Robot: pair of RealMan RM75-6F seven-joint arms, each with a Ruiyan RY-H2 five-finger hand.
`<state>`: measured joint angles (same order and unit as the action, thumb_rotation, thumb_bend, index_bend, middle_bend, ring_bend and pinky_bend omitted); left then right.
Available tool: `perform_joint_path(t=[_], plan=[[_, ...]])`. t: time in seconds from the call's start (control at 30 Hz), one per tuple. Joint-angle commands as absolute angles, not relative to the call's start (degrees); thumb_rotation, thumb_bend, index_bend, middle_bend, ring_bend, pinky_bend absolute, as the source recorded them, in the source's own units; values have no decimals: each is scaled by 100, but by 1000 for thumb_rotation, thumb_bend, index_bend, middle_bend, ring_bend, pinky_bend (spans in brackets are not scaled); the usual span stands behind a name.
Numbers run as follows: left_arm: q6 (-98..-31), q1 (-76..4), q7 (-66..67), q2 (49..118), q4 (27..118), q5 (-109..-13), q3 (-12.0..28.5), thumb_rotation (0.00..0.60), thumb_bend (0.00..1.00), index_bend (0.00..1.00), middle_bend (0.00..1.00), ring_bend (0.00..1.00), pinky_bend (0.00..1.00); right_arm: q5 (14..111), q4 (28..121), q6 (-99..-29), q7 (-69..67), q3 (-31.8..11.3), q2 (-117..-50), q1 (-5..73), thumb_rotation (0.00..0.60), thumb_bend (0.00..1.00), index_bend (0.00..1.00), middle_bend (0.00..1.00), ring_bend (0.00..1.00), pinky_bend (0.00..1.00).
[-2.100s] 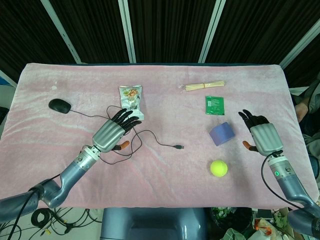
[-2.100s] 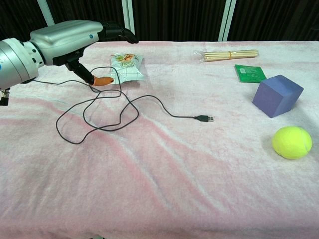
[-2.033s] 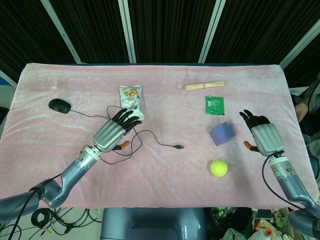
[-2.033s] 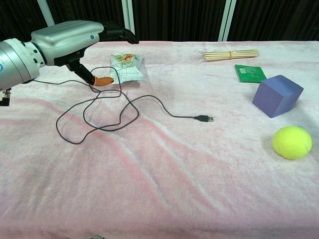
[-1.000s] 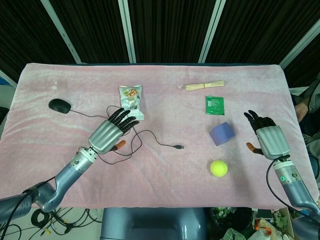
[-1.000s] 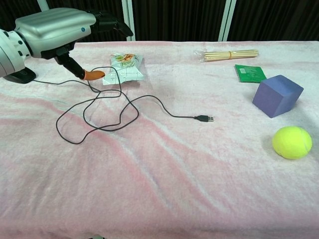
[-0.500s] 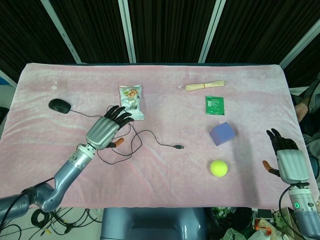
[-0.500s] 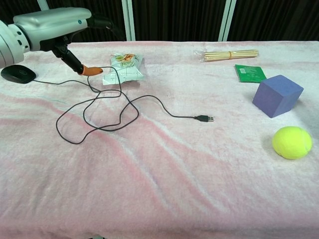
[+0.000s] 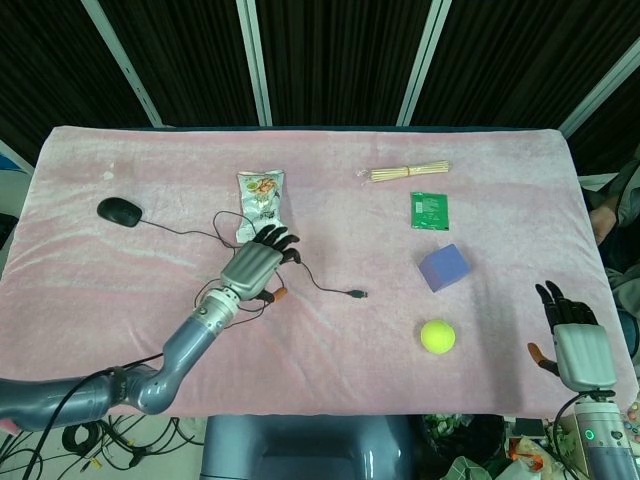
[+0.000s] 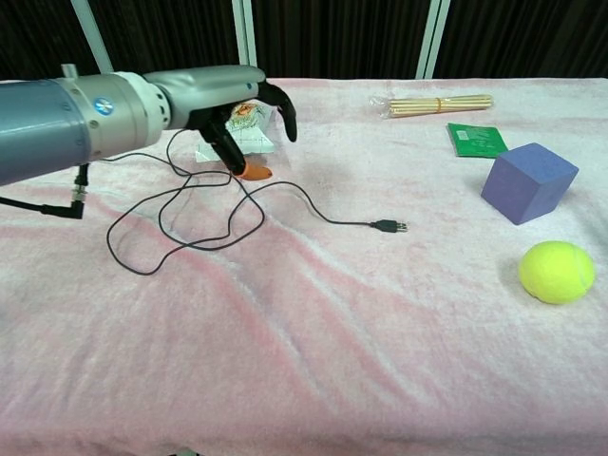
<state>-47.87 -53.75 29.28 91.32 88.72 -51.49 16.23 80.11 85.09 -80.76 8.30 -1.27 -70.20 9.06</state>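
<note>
Covering the worktop (image 9: 120,160) is a pink cloth on which the left hand (image 9: 255,267) hovers palm-down over the looped black cable (image 10: 180,214), fingers (image 10: 285,112) spread and curved down, holding nothing, just in front of the snack packet (image 9: 262,190). The right hand (image 9: 578,352) hangs at the near right edge, fingers apart and empty, well apart from the purple block (image 9: 445,267) and yellow ball (image 9: 437,336).
</note>
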Motion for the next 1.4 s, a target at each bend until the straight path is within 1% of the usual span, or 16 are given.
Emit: perform_joint_path(t=[0.03,0.23,0.5,0.67,0.9,1.1,1.4], plan=[[-4570,-5939,3426,9667,8312,-4499,1707,600,282,354,129,0,0,8014,8499,-8102,808,-148,-7003,884,600,162,0,60,220,208],[-4266,-6389,3383,10300,7466,-4258,1794,600,282,364,130,0,0,8043,8522,-8169,832,-184,-6996,850,600,162,0,60,220,208],[-3975,-6845,3057,11109,6256,-4383,1931,600,282,394,133,0,0,7995,8496,-8147,894,-240,-7021,840,600,162,0,60,220,208],[-3924,-6985,3037,11373,5881,-4520,1872,600,282,407,139,0,0,7975,8487,-8142,893,-255,-7016,829,600,162,0,60,220,208],[-3903,-7173,2806,11856,5358,-4681,1930,600,282,420,147,0,0,7996,8481,-8159,849,-282,-6998,812,600,162,0,60,220,208],[-4024,-7326,2626,12192,4964,-4949,1987,600,283,438,158,0,0,8020,8501,-8206,812,-315,-6969,781,600,162,0,60,221,208],[-4113,-7447,2549,12482,4509,-5108,2093,600,287,459,161,0,0,8057,8502,-8189,785,-341,-6961,767,600,162,0,60,220,208]])
